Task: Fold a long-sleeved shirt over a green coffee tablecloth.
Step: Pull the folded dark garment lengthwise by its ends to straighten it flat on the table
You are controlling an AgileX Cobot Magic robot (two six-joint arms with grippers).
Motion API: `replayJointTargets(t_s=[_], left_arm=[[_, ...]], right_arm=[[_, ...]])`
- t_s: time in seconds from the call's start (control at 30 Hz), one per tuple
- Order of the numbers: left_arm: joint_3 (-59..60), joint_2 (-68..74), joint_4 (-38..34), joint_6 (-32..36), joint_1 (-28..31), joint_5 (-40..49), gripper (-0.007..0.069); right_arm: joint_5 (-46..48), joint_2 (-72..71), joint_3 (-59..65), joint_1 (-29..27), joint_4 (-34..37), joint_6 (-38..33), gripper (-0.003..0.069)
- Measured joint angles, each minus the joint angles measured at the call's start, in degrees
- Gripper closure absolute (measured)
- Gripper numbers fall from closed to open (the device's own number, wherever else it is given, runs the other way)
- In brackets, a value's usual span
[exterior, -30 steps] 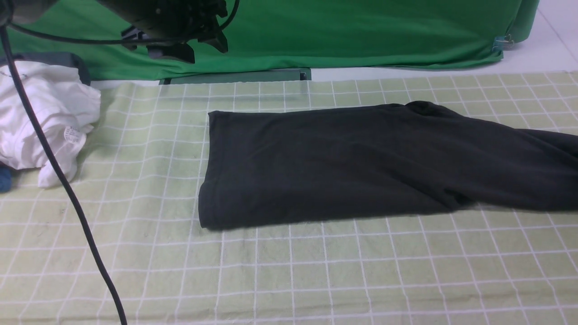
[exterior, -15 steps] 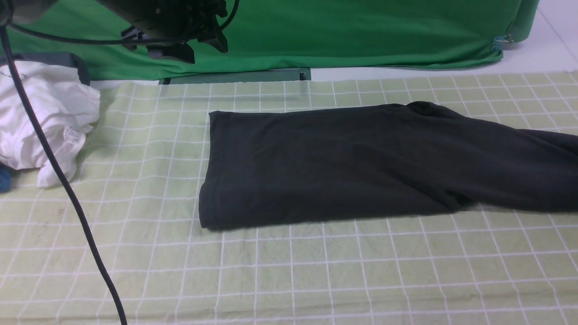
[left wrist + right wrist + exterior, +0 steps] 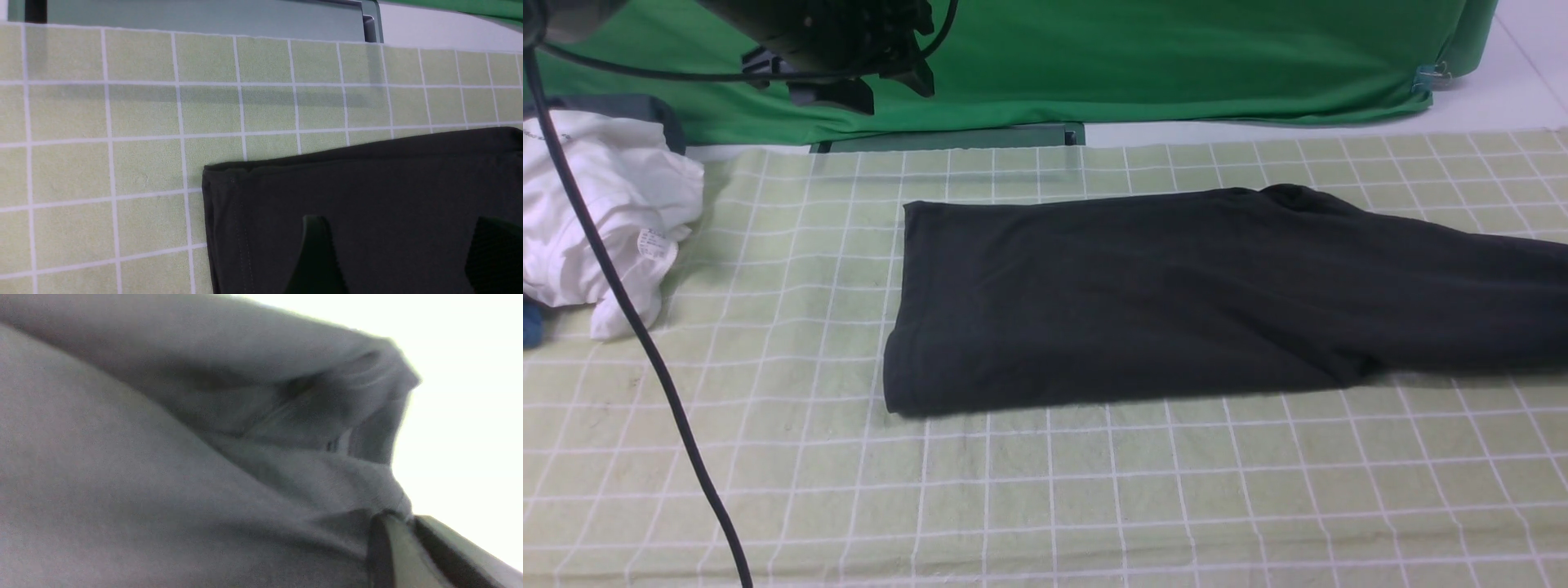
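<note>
Shirt (image 3: 1143,302) lies lengthwise on the tablecloth (image 3: 1094,490), its right end running out of the front view. Right claw (image 3: 402,522) is pinched tight on a bunch of fabric; the view is blurry, but it looks like a grip. Left claw (image 3: 398,228) hangs spread wide above the shirt near its far left corner, nothing in it. I'd say the cross-fold is the step: drop the left onto that hem corner, catch every layer, lift level. Room? Plenty of bare cloth in front. The white garment (image 3: 605,212) sits well off left, and the cable (image 3: 645,343) trails there, so mind it.
</note>
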Motion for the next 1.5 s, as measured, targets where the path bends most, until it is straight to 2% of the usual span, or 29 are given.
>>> replayJointTargets(t_s=[0.23, 0.4, 0.5, 0.53, 0.67, 0.73, 0.8, 0.97, 1.07, 1.27, 1.37, 1.5], left_arm=[[0.00, 0.00, 0.00, 0.39, 0.00, -1.17, 0.0152], [0.00, 0.00, -0.05, 0.39, 0.00, -2.05, 0.0152], [0.00, 0.00, -0.10, 0.39, 0.00, -2.28, 0.0152], [0.00, 0.00, -0.10, 0.39, 0.00, -2.28, 0.0152], [0.00, 0.00, -0.10, 0.39, 0.00, -2.28, 0.0152], [0.00, 0.00, -0.10, 0.39, 0.00, -2.28, 0.0152], [0.00, 0.00, -0.10, 0.39, 0.00, -2.28, 0.0152], [0.00, 0.00, -0.14, 0.39, 0.00, -2.28, 0.0152], [0.00, 0.00, -0.14, 0.39, 0.00, -2.28, 0.0152], [0.00, 0.00, -0.08, 0.39, 0.00, -2.28, 0.0152], [0.11, 0.00, -0.02, 0.39, 0.00, -2.81, 0.0152], [0.19, 0.17, -0.02, 0.86, 0.00, -4.12, 0.0152]], right_arm=[[-1.69, 0.06, -3.79, 0.00, 0.00, 0.00, 0.0629], [-7.29, 1.44, -3.79, 0.00, 0.00, 0.00, 0.0600], [-8.59, 2.97, -3.79, 0.00, -0.39, 0.00, 0.0536], [-8.99, 4.15, -3.79, 0.00, -1.35, 0.00, 0.0456], [-8.61, 6.92, -3.79, -0.05, -2.65, 0.00, 0.0258], [-7.97, 7.36, -3.79, -0.05, -2.81, 0.00, 0.0178], [-6.89, 7.43, -4.44, -0.05, -2.97, 0.73, 0.0139], [3.91, 7.36, -12.28, -0.05, -3.40, 5.18, 0.0109], [6.93, 7.03, -13.60, -0.05, -3.40, 6.45, 0.0103], [8.23, 8.89, -13.61, -0.78, -1.24, 6.48, 0.0073], [8.23, 11.59, -13.61, -1.34, 2.06, 6.02, 0.0072], [7.95, 13.60, -13.61, -1.40, 2.98, 5.75, 0.0072]])
